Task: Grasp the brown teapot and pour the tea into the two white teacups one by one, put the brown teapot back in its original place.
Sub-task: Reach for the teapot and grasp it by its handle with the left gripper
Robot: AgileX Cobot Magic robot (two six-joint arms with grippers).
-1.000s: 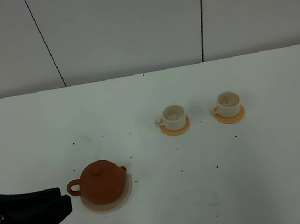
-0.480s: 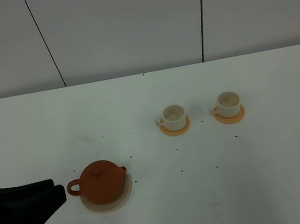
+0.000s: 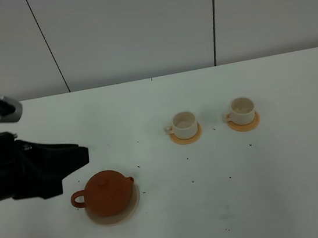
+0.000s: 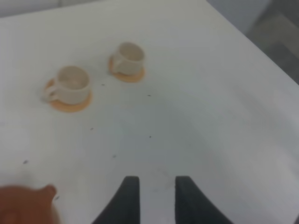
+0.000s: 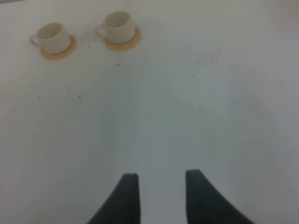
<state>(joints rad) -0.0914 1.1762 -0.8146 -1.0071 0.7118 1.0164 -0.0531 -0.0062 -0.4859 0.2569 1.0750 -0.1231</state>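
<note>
The brown teapot (image 3: 105, 192) sits on its pale beige coaster (image 3: 123, 213) at the front left of the table, handle pointing left; in the left wrist view its spout (image 4: 21, 205) shows at the frame's edge. The two white teacups (image 3: 184, 124) (image 3: 242, 109) stand on orange saucers further back and right, and show again in the left wrist (image 4: 71, 84) (image 4: 128, 57) and right wrist (image 5: 52, 37) (image 5: 117, 26) views. My left gripper (image 3: 81, 155) hovers just behind and left of the teapot, apart from it; its fingers (image 4: 130, 196) stand slightly apart with nothing between. My right gripper (image 5: 161, 182) is open over bare table.
The white table (image 3: 283, 173) carries small dark specks. A grey panelled wall (image 3: 135, 28) rises behind its far edge. The table's right edge (image 4: 261, 56) shows in the left wrist view.
My left arm has risen from the lower left corner and moved back, and now hovers just behind and left of the teapot. Teapot and cups have not moved.
</note>
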